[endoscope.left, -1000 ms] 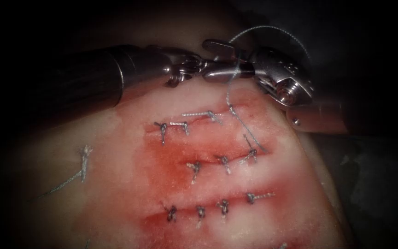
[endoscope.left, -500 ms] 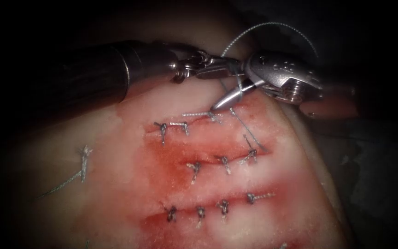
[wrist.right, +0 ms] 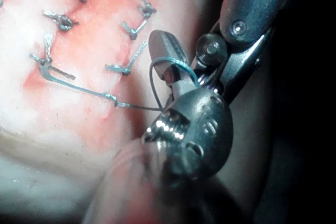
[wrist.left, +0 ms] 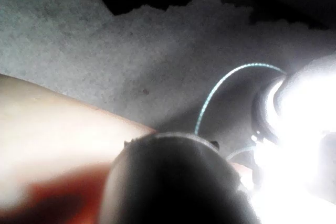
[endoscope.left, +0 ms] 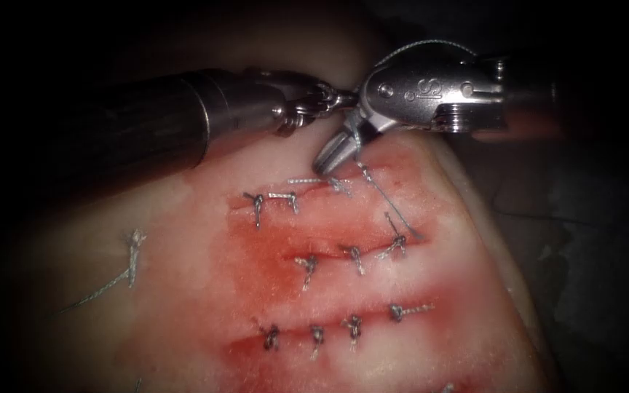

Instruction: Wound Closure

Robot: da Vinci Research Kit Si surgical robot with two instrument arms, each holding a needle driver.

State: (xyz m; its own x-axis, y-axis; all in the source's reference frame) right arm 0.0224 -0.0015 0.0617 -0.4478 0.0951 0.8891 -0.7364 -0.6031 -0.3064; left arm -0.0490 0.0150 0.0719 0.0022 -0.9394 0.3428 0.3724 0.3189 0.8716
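Observation:
The tissue (endoscope.left: 183, 240) carries three stitched cuts with red fluid around them. My left tool (endoscope.left: 338, 98) reaches in from the left above the top cut (endoscope.left: 307, 185). Its jaws are shut on the thread (endoscope.left: 381, 193), and their tips are tucked behind the right tool's head. My right tool (endoscope.left: 329, 160) points down-left with its jaws shut, the tips just above the top cut's middle. The thread climbs from a knot on the top cut, wraps around the right jaws and arcs over that tool. In the right wrist view the thread (wrist.right: 89, 92) loops round the right tool (wrist.right: 165, 48), with the left tool (wrist.right: 210, 51) alongside.
Several knotted stitches with short cut ends line the three cuts. A loose cut piece of thread (endoscope.left: 132, 251) lies on the tissue left of the cuts. The tissue's edge (endoscope.left: 489, 240) falls away on the right. The thread's arc (wrist.left: 220, 85) rises over grey cloth in the left wrist view.
The right tool's jaws, open beside the left tool's tip a second ago, swung down-left toward the top cut and shut, with the thread wrapped round them. The left tool barely moved.

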